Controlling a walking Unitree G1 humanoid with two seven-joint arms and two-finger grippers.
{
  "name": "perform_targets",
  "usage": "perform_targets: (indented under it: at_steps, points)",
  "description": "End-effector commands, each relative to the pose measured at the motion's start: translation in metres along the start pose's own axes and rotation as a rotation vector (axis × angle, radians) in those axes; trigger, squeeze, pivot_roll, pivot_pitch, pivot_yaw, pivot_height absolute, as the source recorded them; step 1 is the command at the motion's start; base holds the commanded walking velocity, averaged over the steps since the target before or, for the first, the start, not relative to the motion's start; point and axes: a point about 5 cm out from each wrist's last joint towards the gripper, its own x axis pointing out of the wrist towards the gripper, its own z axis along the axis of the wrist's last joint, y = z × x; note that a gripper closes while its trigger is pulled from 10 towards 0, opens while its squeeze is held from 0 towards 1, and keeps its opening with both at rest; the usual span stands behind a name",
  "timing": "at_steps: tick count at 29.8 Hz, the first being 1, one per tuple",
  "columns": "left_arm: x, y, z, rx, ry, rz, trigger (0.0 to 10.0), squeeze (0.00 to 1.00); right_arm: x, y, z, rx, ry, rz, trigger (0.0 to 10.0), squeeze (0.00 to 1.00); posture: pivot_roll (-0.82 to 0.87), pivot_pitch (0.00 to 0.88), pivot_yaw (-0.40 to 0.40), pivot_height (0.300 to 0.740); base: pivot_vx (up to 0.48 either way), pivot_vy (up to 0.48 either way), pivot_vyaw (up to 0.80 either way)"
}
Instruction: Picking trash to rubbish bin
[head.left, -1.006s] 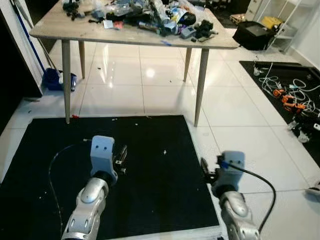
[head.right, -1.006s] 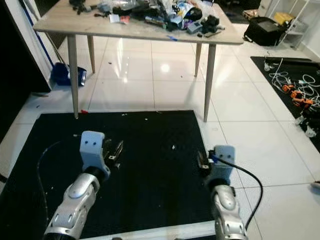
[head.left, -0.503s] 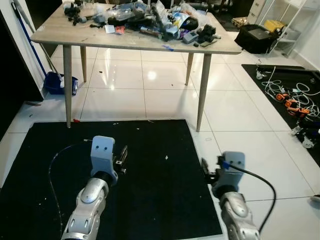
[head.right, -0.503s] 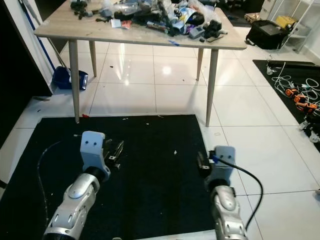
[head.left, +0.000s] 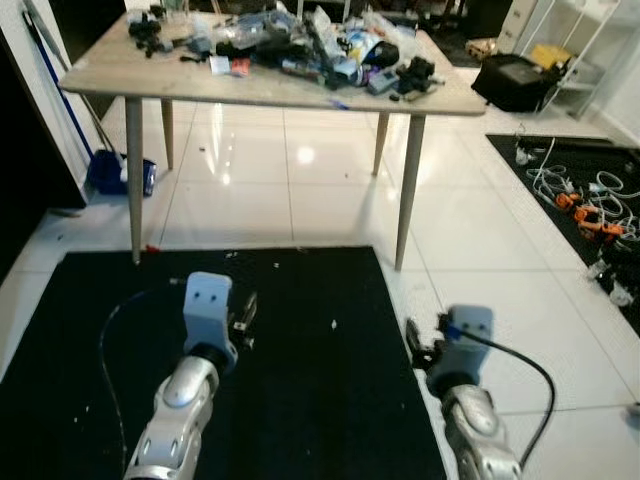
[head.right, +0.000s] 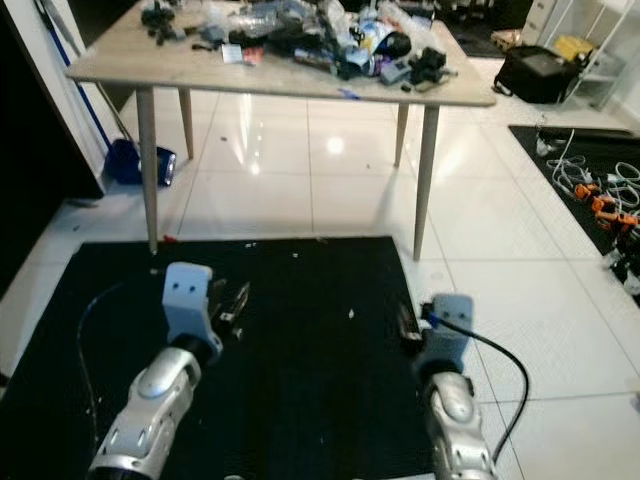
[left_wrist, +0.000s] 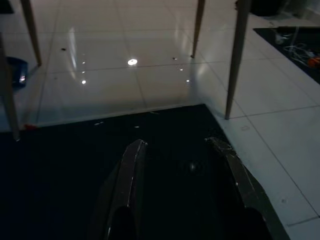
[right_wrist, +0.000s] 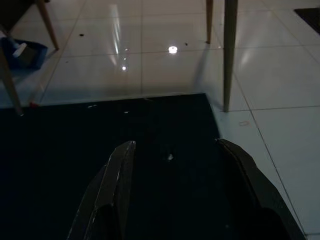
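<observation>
1. Counter (head.left: 440, 96) stands ahead past the black mat (head.left: 320, 400), well apart from both arms; trash pile (head.left: 300, 45) lies spread along its top.
2. Left pincer (left_wrist: 182, 192) and right pincer (right_wrist: 175, 195): both spread, empty, high over the mat.
3. Pile sits forward; neither arm clearly nearer.

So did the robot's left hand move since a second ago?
No. The left hand sits at the same spot in the head view; the table and black mat slid down the picture, so the camera moved.
</observation>
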Motion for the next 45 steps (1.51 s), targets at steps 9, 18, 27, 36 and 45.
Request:
perform_targets:
  at_steps: [9, 18, 27, 36, 45]
  points:
    - [-0.003, -0.0008, -0.0055, 0.003, 0.021, -0.002, 10.0, 0.0, -0.0031, -0.0064, -0.0028, -0.01, 0.011, -0.019, 10.0, 0.0, -0.03, 0.142, -0.048, 0.74, 0.264, 0.0, 0.0]
    - [-0.003, -0.0007, -0.0049, 0.005, 0.02, -0.003, 10.0, 0.0, -0.003, -0.0059, -0.0026, -0.008, 0.01, -0.019, 10.0, 0.0, -0.02, 0.145, -0.046, 0.74, 0.264, 0.0, 0.0]
    - [-0.0024, -0.0008, -0.0045, 0.008, 0.02, -0.005, 10.0, 0.0, -0.0036, -0.0058, -0.0035, -0.008, 0.013, -0.021, 10.0, 0.0, -0.02, 0.15, -0.045, 0.74, 0.264, 0.0, 0.0]
    - [-0.002, -0.0008, -0.004, 0.01, 0.02, -0.006, 10.0, 0.0, -0.0031, -0.0059, -0.0039, -0.006, 0.015, -0.023, 10.0, 0.0, -0.02, 0.151, -0.043, 0.74, 0.263, 0.0, 0.0]
    - [-0.0015, -0.0007, -0.0035, 0.013, 0.019, -0.006, 10.0, 0.0, -0.0034, -0.0051, -0.0042, -0.004, 0.017, -0.023, 10.0, 0.0, -0.02, 0.154, -0.043, 0.74, 0.263, 0.0, 0.0]
